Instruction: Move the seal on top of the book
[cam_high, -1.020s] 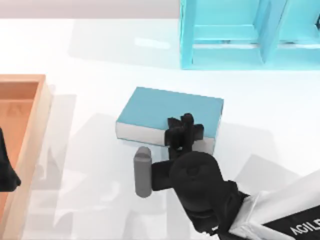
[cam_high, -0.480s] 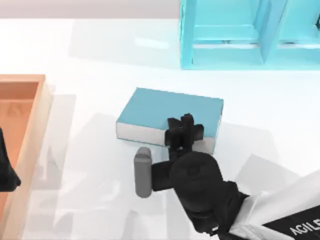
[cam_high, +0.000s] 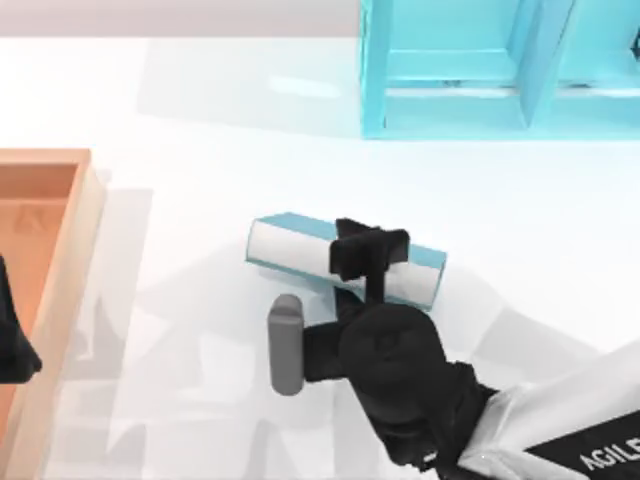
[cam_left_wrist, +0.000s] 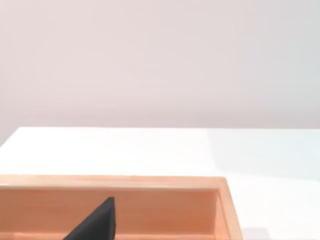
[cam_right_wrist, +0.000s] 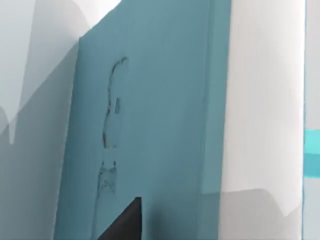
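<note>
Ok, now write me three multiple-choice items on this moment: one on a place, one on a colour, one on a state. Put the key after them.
1. Where is the right gripper?
A. Over the wooden tray
B. At the book, mid-table
C. Inside the shelf unit

2. What colour is the book's cover?
A. Teal-blue
B. Red
C. Yellow

3. How does the book sit in the top view?
A. Lying open, pages spread
B. Flat, with its whole cover facing up
C. Tipped, with its white page edges facing up

Key:
1 B: in the top view the gripper overlaps the book near the table's middle.
2 A: the right wrist view shows a broad teal-blue cover.
3 C: the top view shows a wide white band with thin teal strips along it.

The left arm sits parked at the table's left.
</note>
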